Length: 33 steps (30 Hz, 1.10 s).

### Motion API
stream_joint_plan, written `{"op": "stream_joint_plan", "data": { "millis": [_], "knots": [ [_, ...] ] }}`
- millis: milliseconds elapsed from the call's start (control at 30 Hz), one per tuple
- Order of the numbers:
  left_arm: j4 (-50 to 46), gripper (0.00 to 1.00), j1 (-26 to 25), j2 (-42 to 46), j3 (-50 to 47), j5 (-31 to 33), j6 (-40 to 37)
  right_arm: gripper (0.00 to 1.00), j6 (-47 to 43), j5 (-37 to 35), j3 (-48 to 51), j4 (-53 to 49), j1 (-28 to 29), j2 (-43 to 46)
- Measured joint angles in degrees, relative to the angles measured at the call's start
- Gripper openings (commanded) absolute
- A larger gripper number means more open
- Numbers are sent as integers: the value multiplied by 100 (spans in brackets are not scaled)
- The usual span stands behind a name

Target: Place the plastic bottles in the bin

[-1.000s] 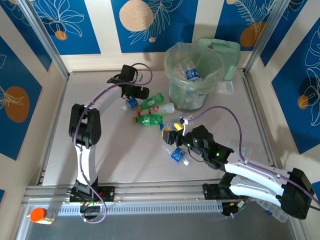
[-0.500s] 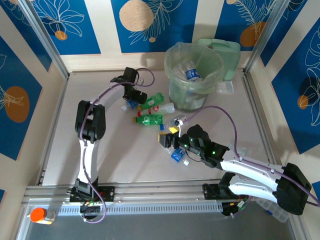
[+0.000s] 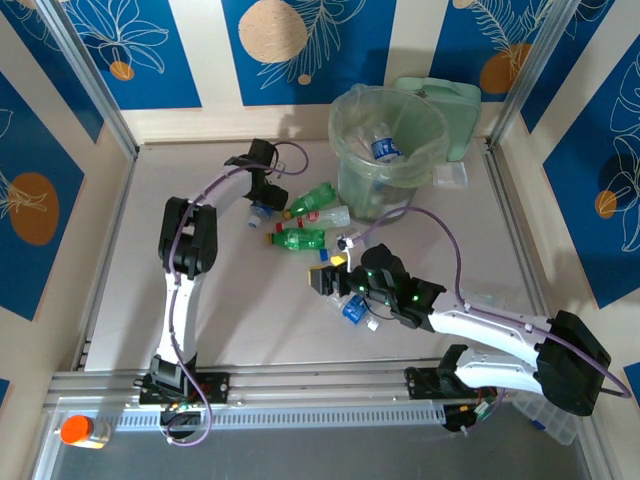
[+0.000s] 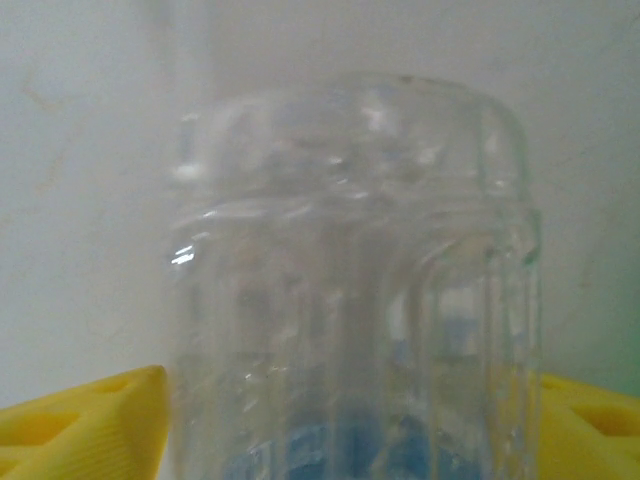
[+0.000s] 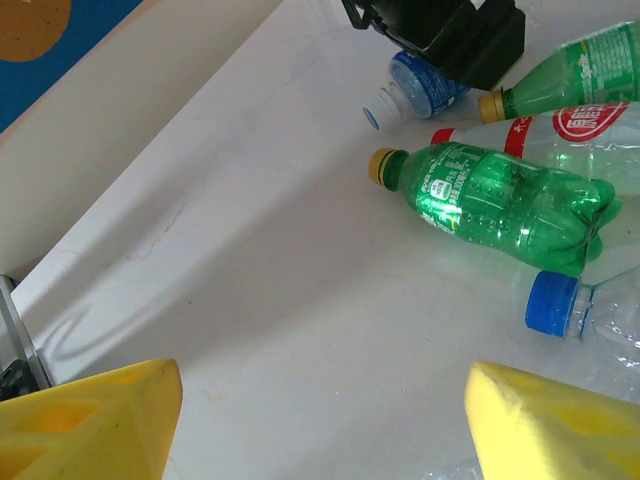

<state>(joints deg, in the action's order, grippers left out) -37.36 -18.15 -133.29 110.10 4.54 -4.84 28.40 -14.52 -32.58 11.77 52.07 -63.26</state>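
My left gripper (image 3: 264,197) is down on a clear bottle with a blue label (image 3: 262,211). In the left wrist view that clear bottle (image 4: 350,300) stands between the yellow fingers (image 4: 85,430), which are closing on both its sides. My right gripper (image 3: 326,276) hangs open over bare table (image 5: 322,375). A green bottle (image 5: 490,205) lies just beyond it. A second green bottle (image 3: 315,195) and a red-labelled clear bottle (image 3: 328,215) lie further back. A blue-capped clear bottle (image 3: 355,310) lies under the right arm. The bin (image 3: 385,190) at the back holds a bottle (image 3: 385,148).
A flat pale-green lid (image 3: 450,100) leans behind the bin, with a small clear box (image 3: 450,177) beside it. An orange-capped jar (image 3: 80,430) stands off the table at front left. Metal rails (image 3: 110,250) edge the table.
My left gripper has come down onto the blue-labelled clear bottle and its jaws are closing in on it. My right gripper has slid left, away from the blue-capped bottle.
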Motion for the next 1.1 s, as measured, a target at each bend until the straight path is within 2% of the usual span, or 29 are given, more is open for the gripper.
{"op": "stream_joint_plan", "data": {
  "millis": [233, 467, 633, 767, 867, 1100],
  "knots": [
    [-39, 59, 7, -7, 33, -153, 66, 75, -2, -9, -20, -70, 0, -2],
    [-42, 54, 9, 297, -94, -269, 313, 75, -2, -70, -20, -87, -2, 46],
    [323, 51, 9, 1510, -881, -417, 905, 75, 0, -225, -20, -103, -2, 334],
    [1014, 51, -120, 2931, -1860, -426, 1574, 75, 39, -339, 48, -85, -39, 623],
    [1572, 51, -507, 4015, -2669, -186, 1991, 75, 83, -354, 116, -107, -94, 811],
    [2850, 50, -2175, 5969, -4957, 103, 2422, 75, 168, -507, 260, -264, -236, 1674]
  ]
}}
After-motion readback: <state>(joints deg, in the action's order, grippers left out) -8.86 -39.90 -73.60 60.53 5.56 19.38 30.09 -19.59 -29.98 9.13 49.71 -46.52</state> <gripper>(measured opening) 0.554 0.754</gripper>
